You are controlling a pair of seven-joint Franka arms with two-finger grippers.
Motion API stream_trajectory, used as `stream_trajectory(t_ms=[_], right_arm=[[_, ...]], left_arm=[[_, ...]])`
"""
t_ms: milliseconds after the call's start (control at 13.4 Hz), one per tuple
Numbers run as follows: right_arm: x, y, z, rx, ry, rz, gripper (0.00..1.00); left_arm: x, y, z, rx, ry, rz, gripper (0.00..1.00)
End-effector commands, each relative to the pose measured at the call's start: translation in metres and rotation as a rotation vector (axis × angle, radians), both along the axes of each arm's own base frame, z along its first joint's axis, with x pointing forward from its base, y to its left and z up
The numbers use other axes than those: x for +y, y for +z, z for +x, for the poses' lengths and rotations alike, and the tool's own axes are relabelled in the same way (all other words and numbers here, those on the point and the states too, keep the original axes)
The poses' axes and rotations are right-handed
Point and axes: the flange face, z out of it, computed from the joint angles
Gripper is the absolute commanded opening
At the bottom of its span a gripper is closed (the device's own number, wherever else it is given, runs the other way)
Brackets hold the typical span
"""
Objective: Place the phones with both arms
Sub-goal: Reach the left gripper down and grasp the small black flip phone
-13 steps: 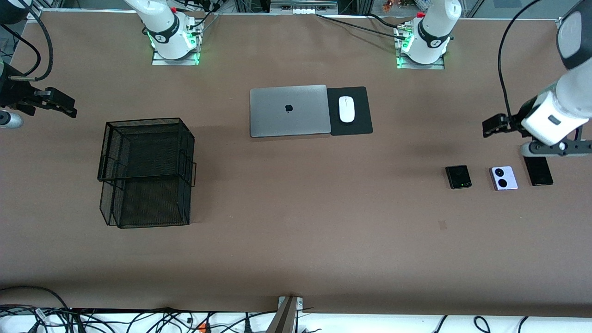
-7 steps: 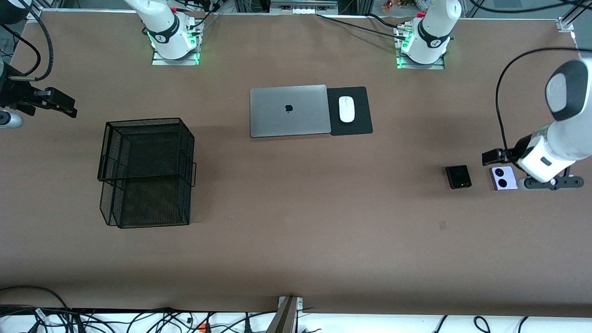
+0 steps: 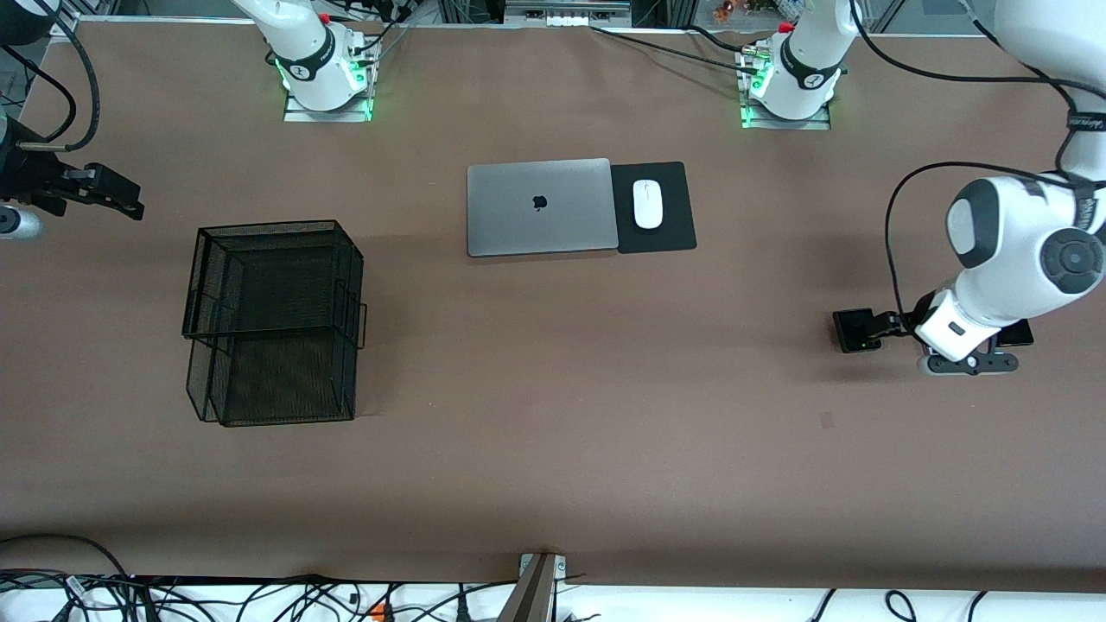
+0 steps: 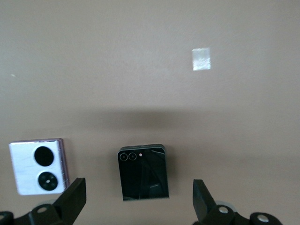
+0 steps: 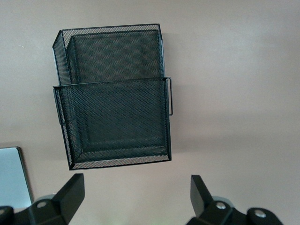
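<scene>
Since a second ago the left arm has swung down and inward along the table's edge at its own end, and its wrist now covers the lilac-white phone in the front view. The left gripper (image 4: 138, 199) hangs low over the small squarish black phone (image 3: 855, 330), fingers spread wide and holding nothing; in its wrist view the black fingertips (image 4: 72, 197) stand either side of that phone without touching it. The right gripper (image 5: 136, 199) waits over the table edge at the right arm's end, also spread and empty, looking down on the mesh organiser (image 3: 272, 320).

The table (image 3: 553, 466) is a broad matte brown sheet, smooth and even, with a small pale patch (image 4: 201, 59) on it. Cables trail past its near edge, and the two arm bases with green lights stand on metal plates along its far edge.

The black phone is glossy, with two small lenses at one corner. The lilac-white phone (image 4: 38, 167) lies flat just beside it, toward the left arm's end, showing two black circles on a pale face. Of the long slim black slab (image 3: 1018, 333), only a dark corner shows past the arm. All three lie near the table edge at the left arm's end.

Mid-table lie a closed grey laptop (image 3: 539, 206) with brushed metal lid and a white oval mouse (image 3: 647, 204) on a black pad (image 3: 674, 231). The organiser is black wire mesh, boxy and two-tiered.
</scene>
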Motion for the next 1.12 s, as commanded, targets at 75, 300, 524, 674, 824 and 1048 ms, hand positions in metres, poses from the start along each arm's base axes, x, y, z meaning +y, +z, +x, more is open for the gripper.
stream_trajectory(t_ms=[75,300,524,674,824,1048], right_arm=[[0.003,0.005,-0.001,-0.001,-0.011,0.017,1.0],[0.003,0.005,-0.001,-0.001,-0.011,0.017,1.0],[0.003,0.005,-0.001,-0.001,-0.011,0.017,1.0],[0.003,0.005,-0.001,-0.001,-0.011,0.019,1.0],[0.003,0.004,-0.001,0.0,-0.011,0.017,1.0],[0.003,0.004,-0.001,-0.001,-0.011,0.017,1.0]], left_arm=[[0.004,-0.058,-0.019,-0.025,-0.018,0.0,1.0],[0.003,-0.09,-0.032,-0.017,-0.019,-0.005,1.0],[0.011,-0.11,-0.04,0.018,-0.002,-0.012,1.0],[0.012,-0.113,-0.04,0.017,0.0,-0.012,1.0],[0.013,-0.122,-0.041,0.01,0.001,-0.013,1.0],[0.01,-0.123,-0.04,0.012,0.027,-0.013,0.58]])
